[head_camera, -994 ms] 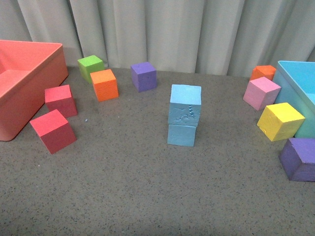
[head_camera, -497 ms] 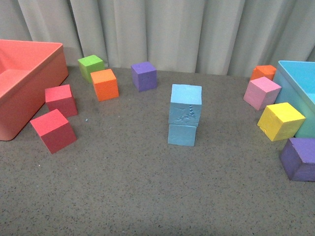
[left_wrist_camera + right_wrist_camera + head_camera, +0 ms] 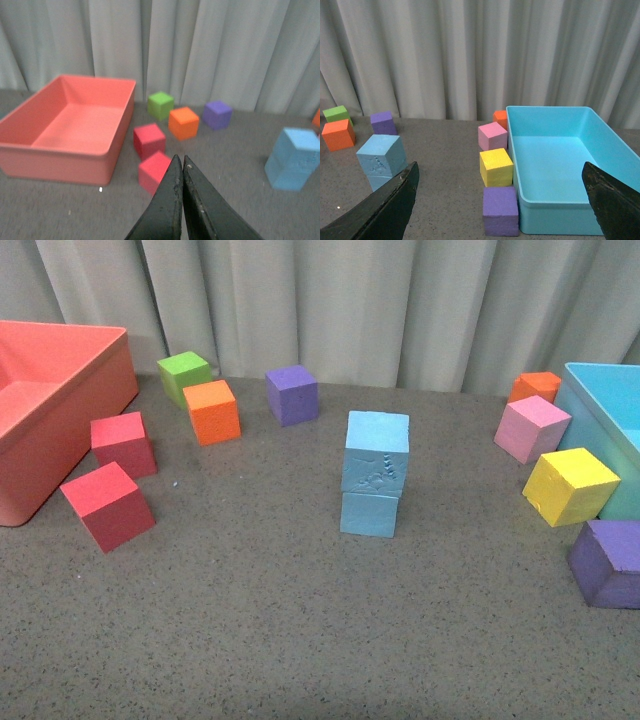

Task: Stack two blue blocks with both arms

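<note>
The two blue blocks stand stacked in the middle of the table. The upper block [image 3: 376, 453] has a dented front face and sits on the lower block [image 3: 369, 514]. The stack also shows in the left wrist view [image 3: 295, 159] and in the right wrist view [image 3: 381, 161]. Neither arm shows in the front view. My left gripper [image 3: 180, 162] is shut and empty, in front of a red cube [image 3: 155, 170], well away from the stack. My right gripper [image 3: 502, 200] is open wide and empty, above a purple cube [image 3: 500, 210] beside the cyan bin [image 3: 560, 197].
A salmon bin [image 3: 40, 420] stands at the left with two red cubes [image 3: 108, 505] beside it. Green [image 3: 184, 377], orange [image 3: 212, 412] and purple [image 3: 292, 395] cubes lie at the back. Pink [image 3: 531, 430], yellow [image 3: 569, 486], orange [image 3: 536, 387] and purple [image 3: 608, 562] cubes lie by the cyan bin [image 3: 600, 405].
</note>
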Controlling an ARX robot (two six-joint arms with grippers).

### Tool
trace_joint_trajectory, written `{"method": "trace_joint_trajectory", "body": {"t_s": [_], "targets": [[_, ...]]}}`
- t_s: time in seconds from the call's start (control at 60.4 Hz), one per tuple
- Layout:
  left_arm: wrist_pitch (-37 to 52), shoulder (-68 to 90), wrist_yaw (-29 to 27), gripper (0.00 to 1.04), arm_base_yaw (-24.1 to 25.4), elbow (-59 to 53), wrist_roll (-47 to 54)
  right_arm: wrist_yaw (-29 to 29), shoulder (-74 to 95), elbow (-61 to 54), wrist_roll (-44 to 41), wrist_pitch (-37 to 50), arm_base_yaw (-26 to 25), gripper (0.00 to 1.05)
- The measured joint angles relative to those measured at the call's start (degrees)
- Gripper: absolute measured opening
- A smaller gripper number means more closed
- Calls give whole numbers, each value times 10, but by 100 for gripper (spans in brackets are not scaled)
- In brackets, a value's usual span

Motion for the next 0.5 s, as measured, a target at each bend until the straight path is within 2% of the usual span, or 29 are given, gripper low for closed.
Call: {"method": "trace_joint_trajectory", "body": {"t_s": [0.232,0.497], "targets": [[-17,-33,0,5,0,0,0,0,0,0,0,0,0,95],[-17,-34,0,53,0,0,0,0,0,0,0,0,0,95]]}}
